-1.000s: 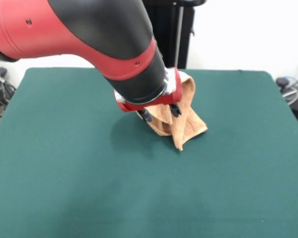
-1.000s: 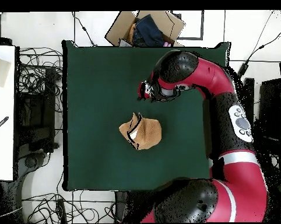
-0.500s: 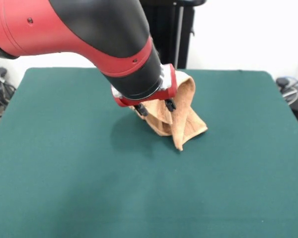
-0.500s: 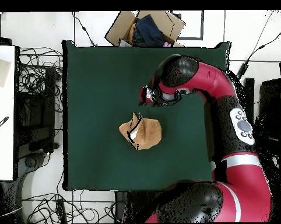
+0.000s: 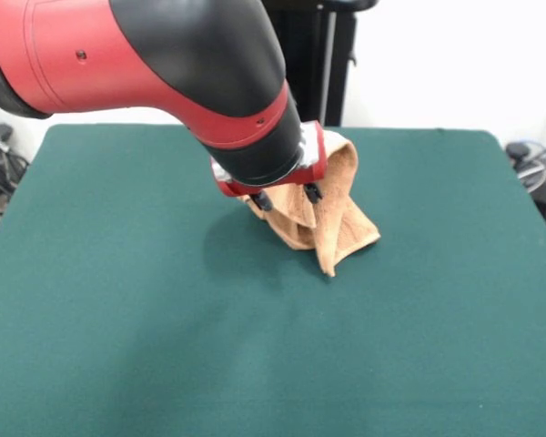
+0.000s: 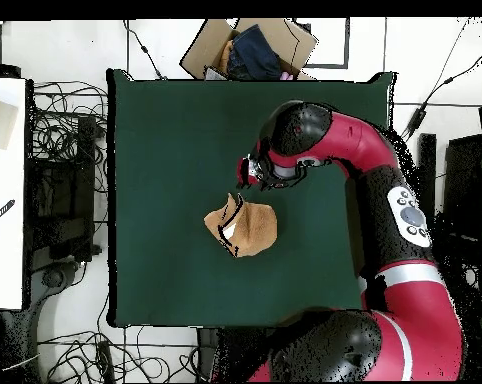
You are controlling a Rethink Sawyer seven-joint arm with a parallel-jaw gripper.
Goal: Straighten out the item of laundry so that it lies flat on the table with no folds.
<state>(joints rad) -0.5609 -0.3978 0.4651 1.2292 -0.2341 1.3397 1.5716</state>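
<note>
Towel first: a small orange-tan terry-cloth hand towel [image 5: 332, 214] sits bunched in a crumpled heap on the large dark green felt-covered table [image 5: 164, 346], near the middle of the table and well in from every edge. Nothing flat about it; several folds overlap, and in the front view one pointed corner of the cloth juts down and toward the camera. From overhead the same towel [image 6: 247, 228] reads as a rounded lump, with a dark crease and a small pale patch along one side of the heap.

Big red and black robot arm [image 5: 155, 64] reaches down over the table. Its gripper [image 5: 287, 197], on a red mounting plate, hangs higher than the towel and off to its side. In the front view two short black fingertips [image 5: 312, 192] show below the plate, set apart from each other with a gap between, nothing pinched in them. The tips overlap the upper folds of the towel in that view; they do not touch the cloth. From overhead the gripper [image 6: 249, 171] lies just beside the towel, on the side toward the cardboard box, with a strip of green felt showing between the two.

Past the table edge beyond the gripper, an open brown cardboard box [image 6: 247, 47] with dark contents stands on the floor. Tangled black cables [image 6: 60, 130] lie on the floor along another side of the table.
</note>
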